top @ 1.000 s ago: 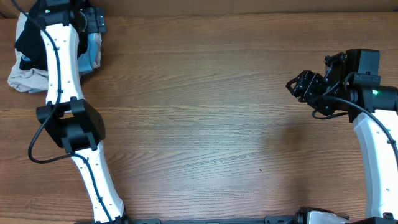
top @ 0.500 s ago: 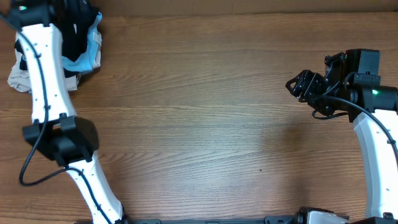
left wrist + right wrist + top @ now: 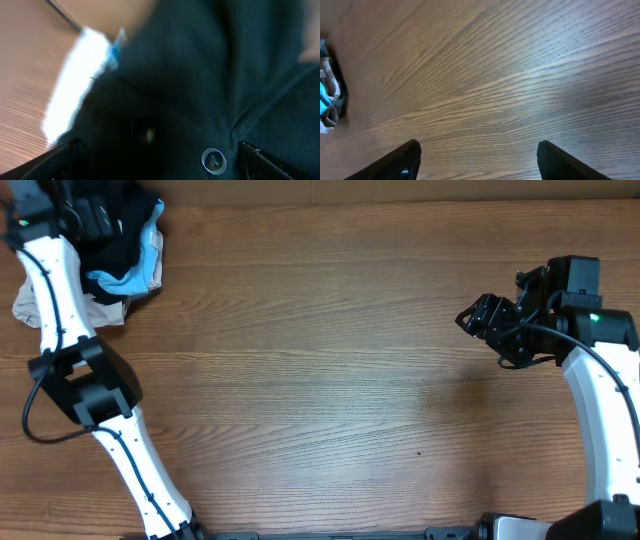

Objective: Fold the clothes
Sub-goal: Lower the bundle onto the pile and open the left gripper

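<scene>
The black shirt [image 3: 118,238] lies crumpled on top of a pile of clothes at the table's far left back corner. My left gripper [image 3: 88,216] is above it, hard to tell apart from the dark cloth in the overhead view. In the left wrist view the black fabric [image 3: 200,75] fills the frame, with a small round button [image 3: 214,160] showing. The left fingers [image 3: 160,162] are spread wide with the fabric below them. My right gripper [image 3: 482,320] is open and empty above bare table at the right [image 3: 477,165].
A light blue shirt [image 3: 142,268] lies under and beside the black one, also showing in the left wrist view [image 3: 75,85]. A beige garment [image 3: 30,305] is at the pile's left. The pile shows far off in the right wrist view [image 3: 327,100]. The wooden table [image 3: 320,380] spans the view.
My left arm has swung left, bringing its wrist over the clothes pile and uncovering more of the black and blue fabric. My right arm has shifted slightly.
</scene>
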Controlling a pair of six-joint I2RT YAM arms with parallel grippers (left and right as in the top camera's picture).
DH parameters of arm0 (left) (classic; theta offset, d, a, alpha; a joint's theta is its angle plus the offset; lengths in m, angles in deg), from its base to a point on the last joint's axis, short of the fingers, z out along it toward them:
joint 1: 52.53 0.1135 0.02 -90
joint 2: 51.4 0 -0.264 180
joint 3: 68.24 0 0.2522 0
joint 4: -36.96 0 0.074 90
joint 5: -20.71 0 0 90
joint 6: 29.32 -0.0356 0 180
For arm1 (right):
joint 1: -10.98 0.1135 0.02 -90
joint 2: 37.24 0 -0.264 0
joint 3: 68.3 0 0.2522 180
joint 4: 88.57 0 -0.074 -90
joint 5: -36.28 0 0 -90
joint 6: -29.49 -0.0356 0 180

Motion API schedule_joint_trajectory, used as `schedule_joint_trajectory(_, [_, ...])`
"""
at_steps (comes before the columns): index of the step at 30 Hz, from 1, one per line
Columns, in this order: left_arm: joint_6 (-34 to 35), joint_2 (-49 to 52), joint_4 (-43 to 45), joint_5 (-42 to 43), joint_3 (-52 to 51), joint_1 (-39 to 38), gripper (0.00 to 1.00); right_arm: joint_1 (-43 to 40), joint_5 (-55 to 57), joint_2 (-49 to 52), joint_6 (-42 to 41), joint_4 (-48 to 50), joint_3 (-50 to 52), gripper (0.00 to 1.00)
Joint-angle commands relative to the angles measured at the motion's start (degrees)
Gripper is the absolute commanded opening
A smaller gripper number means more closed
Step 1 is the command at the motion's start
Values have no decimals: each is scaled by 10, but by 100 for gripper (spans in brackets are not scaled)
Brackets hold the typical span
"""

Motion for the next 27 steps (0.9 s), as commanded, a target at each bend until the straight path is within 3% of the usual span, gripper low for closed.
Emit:
schedule_joint_trajectory(1, [-9,61,-30,26,2,-7,100,1,0,16,0,0,-2,78])
schedule_joint_trajectory(7, [-9,96,-68,25,2,-10,100,1,0,18,5,6,-3,78])
schedule_joint_trajectory(11, [-9,54,-79,21,5,-10,100,1,0,18,23,14,-10,78])
schedule_joint_trajectory(14, [-9,2,-83,21,5,-10,100,1,0,17,51,16,-27,79])
schedule_joint_trajectory(21, [-9,-174,-102,19,5,-10,100,1,3,7,95,12,-120,95])
schedule_joint_trajectory(27, [6,-293,-165,21,5,-10,100,1,7,-31,121,-23,-233,97])
